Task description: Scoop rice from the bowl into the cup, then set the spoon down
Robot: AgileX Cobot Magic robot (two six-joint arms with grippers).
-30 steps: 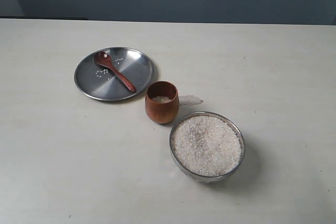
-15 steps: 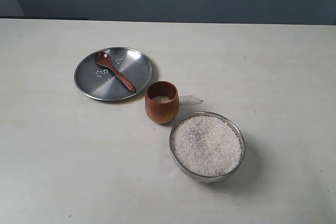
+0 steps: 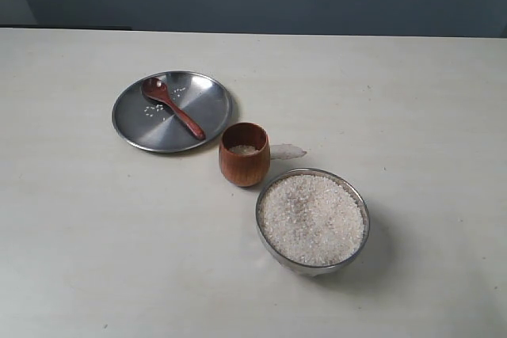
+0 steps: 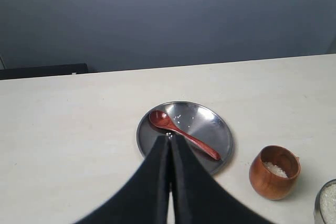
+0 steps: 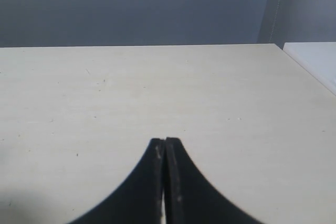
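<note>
Lying on the flat steel plate (image 3: 135, 131) at the left of the exterior view, the spoon (image 3: 173, 107) has its scoop toward the far rim and its handle running diagonally toward the cup; nothing grips it. A few loose grains (image 3: 154, 110) are scattered on the plate beside the scoop. Only the wrist cameras show the grippers. On the left gripper (image 4: 169, 140) both dark fingers are pressed together tip to tip with nothing between them. Its tips line up with the plate's middle. The spoon lies below and ahead of them on the plate surface and clear of them. The tips are high above the level of the plate. Next to the right, just off the plate's rim, the cup (image 3: 244, 165) stands upright on the table (image 3: 71, 235), with a small amount of rice (image 3: 243, 150) at its bottom. A small whitish scrap (image 3: 287, 150) lies on the table just behind the cup; what it is cannot be told. Right of the cup and nearer the camera, close beside it with a narrow gap showing, the bowl (image 3: 313, 268) is filled with rice, heaped almost level with its thin rim. On the right gripper (image 5: 165, 142) the fingers are closed against each other and hold nothing. It is over bare tabletop, well apart from the spoon.
</note>
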